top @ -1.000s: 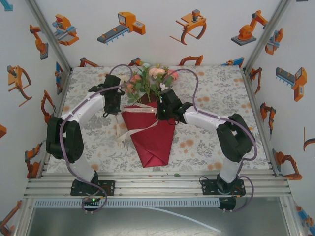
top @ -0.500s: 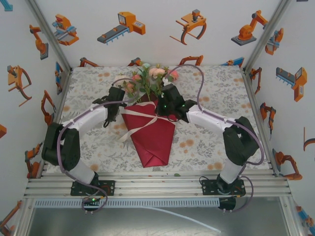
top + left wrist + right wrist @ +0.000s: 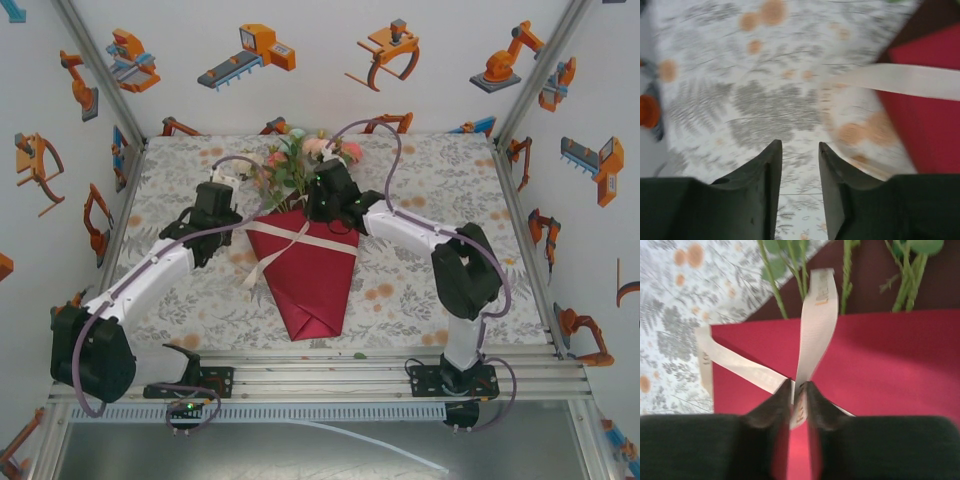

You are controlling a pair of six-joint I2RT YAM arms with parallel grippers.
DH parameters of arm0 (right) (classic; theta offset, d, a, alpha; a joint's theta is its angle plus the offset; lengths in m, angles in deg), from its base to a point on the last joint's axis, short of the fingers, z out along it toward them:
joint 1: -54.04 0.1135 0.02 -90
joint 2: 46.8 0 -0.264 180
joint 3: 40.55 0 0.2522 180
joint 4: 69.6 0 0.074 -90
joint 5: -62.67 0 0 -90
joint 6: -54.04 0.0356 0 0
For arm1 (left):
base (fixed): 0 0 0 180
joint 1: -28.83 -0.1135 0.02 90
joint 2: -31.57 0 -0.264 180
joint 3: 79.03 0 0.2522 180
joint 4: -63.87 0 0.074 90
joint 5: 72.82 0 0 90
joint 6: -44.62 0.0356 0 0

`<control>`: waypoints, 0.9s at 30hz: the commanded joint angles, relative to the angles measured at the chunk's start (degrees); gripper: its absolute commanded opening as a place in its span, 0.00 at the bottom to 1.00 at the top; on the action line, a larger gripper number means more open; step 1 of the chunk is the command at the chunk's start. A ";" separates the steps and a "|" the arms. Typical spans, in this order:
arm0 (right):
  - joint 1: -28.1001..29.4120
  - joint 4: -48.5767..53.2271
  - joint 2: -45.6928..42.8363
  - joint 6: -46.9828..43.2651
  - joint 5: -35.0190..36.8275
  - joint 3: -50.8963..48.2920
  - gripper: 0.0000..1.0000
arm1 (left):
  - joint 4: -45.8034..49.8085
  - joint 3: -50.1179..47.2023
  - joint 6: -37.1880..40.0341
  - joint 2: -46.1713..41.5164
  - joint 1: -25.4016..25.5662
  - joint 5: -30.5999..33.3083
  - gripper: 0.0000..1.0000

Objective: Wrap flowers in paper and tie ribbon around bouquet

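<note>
The bouquet lies mid-table: pink and peach flowers (image 3: 300, 160) stick out of the dark red paper (image 3: 310, 285) cone, pointing away from me. A cream ribbon (image 3: 285, 238) crosses the cone's upper part. My right gripper (image 3: 323, 192) hovers over the cone's top edge. In the right wrist view the right gripper (image 3: 799, 385) has its jaws a little apart, with one ribbon (image 3: 817, 315) strand running loosely between them above the paper (image 3: 880, 360). My left gripper (image 3: 216, 200) is left of the cone, open and empty (image 3: 800, 145) over the tablecloth. The ribbon (image 3: 905, 80) and paper (image 3: 935, 110) lie to its right.
The floral tablecloth (image 3: 440, 180) covers the whole table. White walls with orange robot pictures close in the back and both sides. A metal rail (image 3: 320, 375) runs along the near edge between the arm bases. A loose ribbon end (image 3: 252, 275) trails left of the cone.
My left gripper has let go of the ribbon, opened and drawn back to the left. My right gripper has moved away from me over the cone's top and its jaws have parted slightly.
</note>
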 commanded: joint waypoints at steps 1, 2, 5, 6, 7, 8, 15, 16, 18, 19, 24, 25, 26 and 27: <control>-0.99 3.95 -3.77 -6.06 1.68 -0.43 0.37 | -3.93 3.56 3.06 1.46 2.56 -25.56 0.44; -1.73 4.34 -5.12 -7.85 2.23 -1.05 0.43 | -5.40 5.04 3.34 2.86 3.26 -29.61 0.45; -6.02 4.37 -7.70 -11.44 -1.82 -2.56 0.47 | -4.64 11.60 6.74 9.54 5.36 -34.68 0.45; -7.74 4.16 -7.91 -12.08 -4.23 -2.65 0.48 | -3.76 13.96 8.34 12.32 5.73 -34.72 0.44; -9.53 3.70 -7.79 -13.01 -7.24 -2.56 0.48 | -2.57 16.60 10.15 15.49 6.12 -33.94 0.44; -10.85 3.46 -7.22 -14.17 -9.45 -2.06 0.48 | -0.76 19.28 11.94 18.28 6.20 -33.50 0.42; -11.80 5.95 3.24 -15.42 -19.13 7.71 0.48 | 4.34 26.06 23.01 27.39 5.96 -28.61 0.42; -11.36 5.99 5.17 -14.43 -20.42 9.66 0.48 | 5.51 26.29 24.96 27.72 5.66 -29.40 0.42; -10.19 7.11 8.51 -13.68 -21.13 13.37 0.48 | 8.04 26.91 27.60 28.46 5.08 -30.84 0.43; -9.30 8.18 10.21 -13.84 -21.03 15.50 0.48 | 9.95 27.60 28.78 29.19 4.44 -32.12 0.44; -7.64 9.25 15.63 -10.65 -21.29 20.16 0.49 | 15.51 30.55 31.32 33.18 3.28 -34.12 0.52; -7.65 9.07 16.36 -10.10 -21.74 20.29 0.49 | 15.22 30.25 32.05 33.54 3.26 -34.84 0.56; -7.60 9.51 16.95 -9.88 -21.50 20.58 0.50 | 14.44 29.97 32.39 34.03 3.34 -34.91 0.59; -7.41 9.86 17.41 -9.96 -21.35 20.86 0.51 | 13.68 29.91 32.54 34.41 3.36 -34.65 0.61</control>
